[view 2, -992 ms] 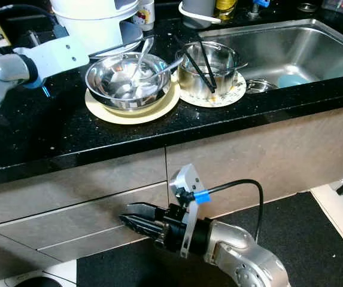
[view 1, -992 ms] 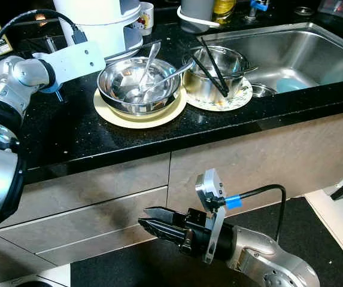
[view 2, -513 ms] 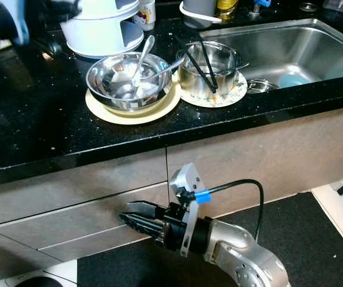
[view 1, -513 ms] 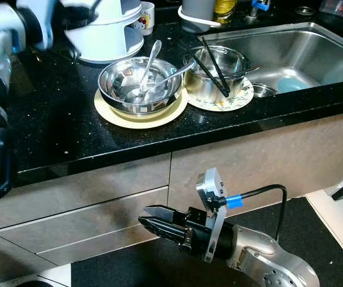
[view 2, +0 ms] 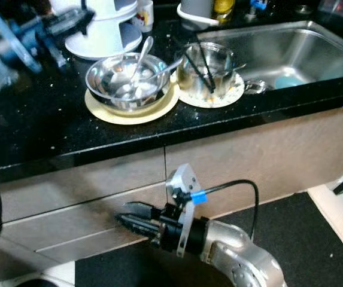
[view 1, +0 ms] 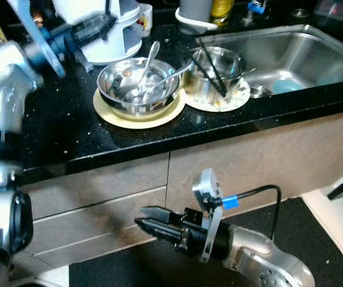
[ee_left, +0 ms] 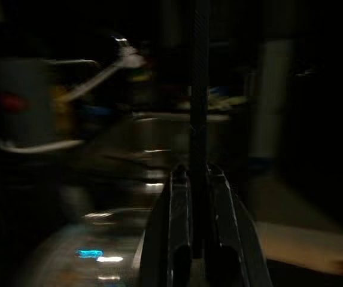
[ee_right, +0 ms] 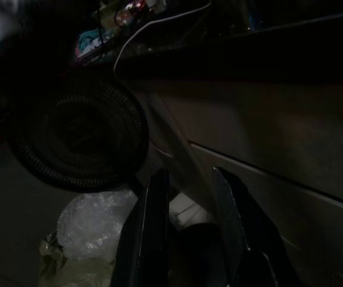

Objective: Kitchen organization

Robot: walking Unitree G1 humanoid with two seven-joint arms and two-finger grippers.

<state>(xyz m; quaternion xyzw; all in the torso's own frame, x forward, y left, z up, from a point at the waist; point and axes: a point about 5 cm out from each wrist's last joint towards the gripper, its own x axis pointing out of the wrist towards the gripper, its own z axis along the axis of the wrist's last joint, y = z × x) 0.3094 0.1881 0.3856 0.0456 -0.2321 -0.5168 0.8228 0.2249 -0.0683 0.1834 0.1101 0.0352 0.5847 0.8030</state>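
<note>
A steel bowl (view 1: 138,86) with two spoons sits on a cream plate (view 1: 114,113) on the black counter. Beside it, a steel pot (view 1: 216,72) holding several black chopsticks (view 1: 212,66) rests on a patterned plate (view 1: 234,100). My left gripper (view 1: 108,23), blurred, is raised over the counter's back left, near a white appliance (view 1: 114,45). In the left wrist view its fingers (ee_left: 180,197) are shut on a thin black chopstick (ee_left: 199,89). My right gripper (view 1: 141,220) hangs low in front of the drawer fronts, open with nothing between its fingers (ee_right: 153,203).
The steel sink (view 1: 315,51) lies to the right, with a blue item (view 1: 285,85) in it. A white cup (view 1: 145,17) and containers stand along the counter's back. Beige drawer fronts (view 1: 99,197) face the right gripper over a dark floor mat (view 1: 315,239). A round black object (ee_right: 78,134) and a plastic bag (ee_right: 93,227) sit low.
My left arm has swung up and back from beside the bowl toward the white appliance, and is blurred now. The right arm has stayed where it was. The view shifted slightly.
</note>
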